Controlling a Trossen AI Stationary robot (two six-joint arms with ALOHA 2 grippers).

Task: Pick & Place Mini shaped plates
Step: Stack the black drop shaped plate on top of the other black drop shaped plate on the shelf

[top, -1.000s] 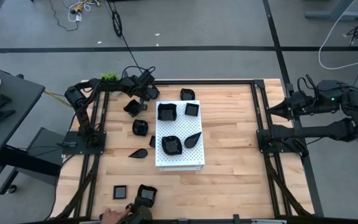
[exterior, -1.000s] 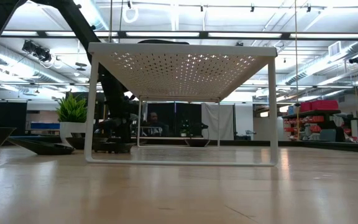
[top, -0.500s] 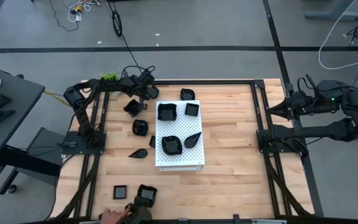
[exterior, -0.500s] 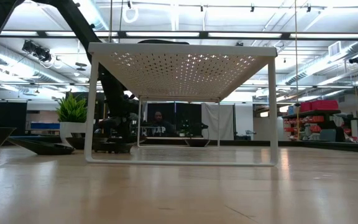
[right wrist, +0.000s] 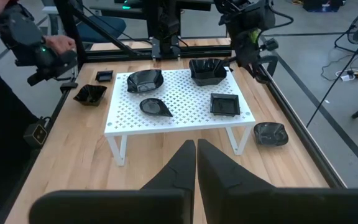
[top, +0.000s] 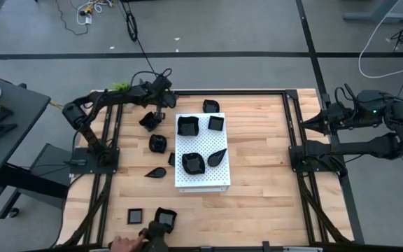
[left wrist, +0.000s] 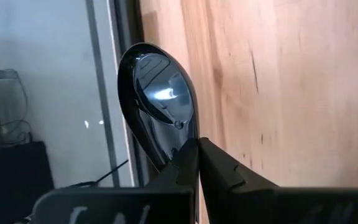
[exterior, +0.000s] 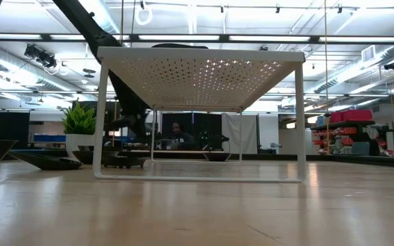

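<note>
My left gripper [top: 161, 106] is at the table's far left, shut on a glossy black teardrop-shaped mini plate [left wrist: 157, 99]. It also shows in the low view [exterior: 125, 124] and in the right wrist view [right wrist: 253, 53]. Several black mini plates lie on the white perforated board [top: 201, 180], among them a wavy one [top: 188, 125] and a square one [top: 216, 122]. Others rest on the wood left of the board: a wavy one [top: 147, 120], a round one [top: 158, 143] and a leaf-shaped one [top: 156, 171]. My right gripper [right wrist: 196, 149] is shut and empty, waiting at the table's right edge [top: 306, 124]. My left gripper pinches the teardrop plate's narrow end [left wrist: 180, 132] between its two fingers. The plate sticks out beyond the fingertips, its hollow side toward the wrist camera. It is lifted clear of the wood.
A green potted plant [top: 122, 86] stands by the far left corner. Another plate [top: 210, 106] lies beyond the board's far edge. Two plates [top: 136, 215] [top: 165, 217] lie near the front edge, where a person's hand [top: 124, 243] holds a dark device. Bare wood lies right of the board.
My left gripper has gone up a little at the table's far left, staying shut. The plates on the board and on the wood have stayed where they were.
</note>
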